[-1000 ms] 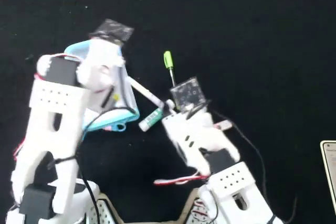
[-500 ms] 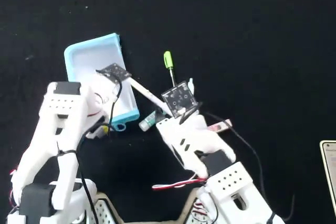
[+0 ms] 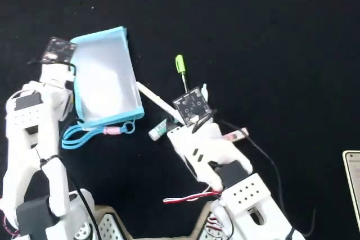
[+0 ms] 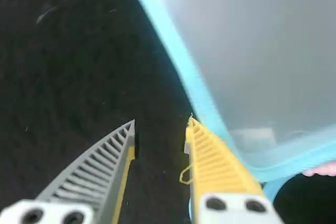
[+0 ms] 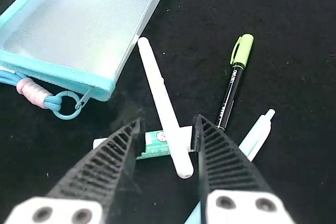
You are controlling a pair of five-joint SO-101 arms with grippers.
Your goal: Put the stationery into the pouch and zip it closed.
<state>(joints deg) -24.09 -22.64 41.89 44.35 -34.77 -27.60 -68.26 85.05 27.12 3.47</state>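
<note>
Right wrist view carries the relation that matters: the right gripper [image 5: 167, 120] hangs with its jaws spread and holds nothing, and the white pen [image 5: 164, 124] lies on the black table [image 5: 294, 14] with its near end directly between the two fingertips. In the high view the white pen [image 3: 157, 102] runs along a line from about 10 o'clock to 4 o'clock. Its far end is just beside the right edge of the pouch [image 3: 104, 82] and its near end is under the right arm's wrist. The jaws stand to either side of that axis rather than along it, so I judge that a straight descent and a squeeze would catch the barrel crosswise.

A green-and-white tube [image 5: 152, 148] lies under or against the same end of the pen, crossing it, and could be pinched along with it. The green-capped marker [image 3: 181, 70] lies at 12 o'clock from the right wrist. A pale blue pen [image 5: 257, 132] lies just beside the marker's tip, outside one finger.

The pouch sits at roughly 10 o'clock from the right gripper, flat on the table, with its zip ring [image 5: 65, 103] at the near corner. I cannot tell whether its mouth is open. The left gripper [image 4: 160, 123] is unclenched and empty at the pouch's 9 o'clock edge, one finger just beside the blue border. So the right arm is nearer the stationery and the left arm is nearer the pouch.
</note>
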